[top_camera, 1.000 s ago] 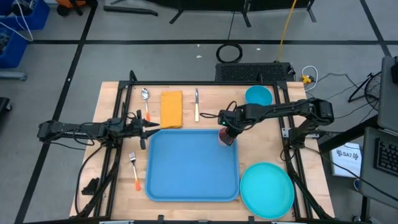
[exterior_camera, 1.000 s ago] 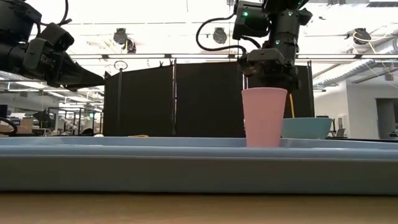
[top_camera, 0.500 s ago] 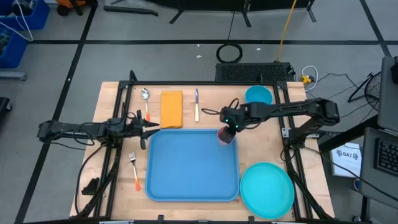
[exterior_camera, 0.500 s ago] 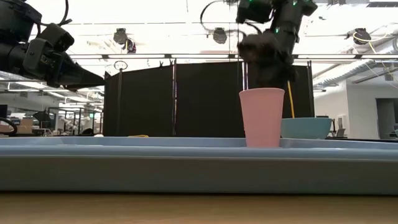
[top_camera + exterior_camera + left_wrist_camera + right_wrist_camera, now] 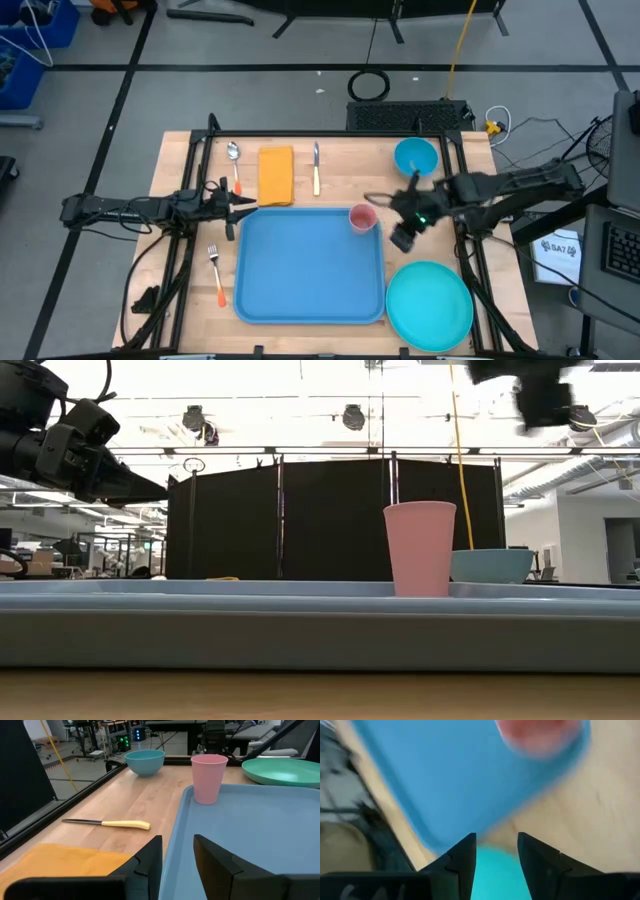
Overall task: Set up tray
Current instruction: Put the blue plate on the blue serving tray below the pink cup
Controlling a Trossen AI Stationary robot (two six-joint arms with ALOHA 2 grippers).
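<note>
— Wooden tabletop [image 5: 180,150] is being viewed from above; what is being seen nearest?

— At the near right, a round turquoise plate [image 5: 429,305] is lying on the wood, just beside the tray's right rim. The tray [image 5: 308,265] is lying flat in the middle of the table, toward the near edge. A fork [image 5: 215,272] with an orange handle is lying just left of it.

— And on the tray?

— A pink cup [image 5: 362,218] is standing upright in its far right corner, untouched by either gripper.

— Where are the grippers being held?

— The right gripper [image 5: 404,236] is being held over bare wood right of the cup, apart from it, its fingers [image 5: 465,857] parted and holding nothing. The left gripper [image 5: 243,201] is being held at the tray's far left corner, its fingers [image 5: 150,862] slightly parted and likewise holding nothing.

— Farther back?

— A spoon [image 5: 234,160], a folded orange napkin [image 5: 276,174] and a knife [image 5: 316,168] are lying in a row left to right; a blue bowl [image 5: 415,155] is sitting at the far right.
</note>
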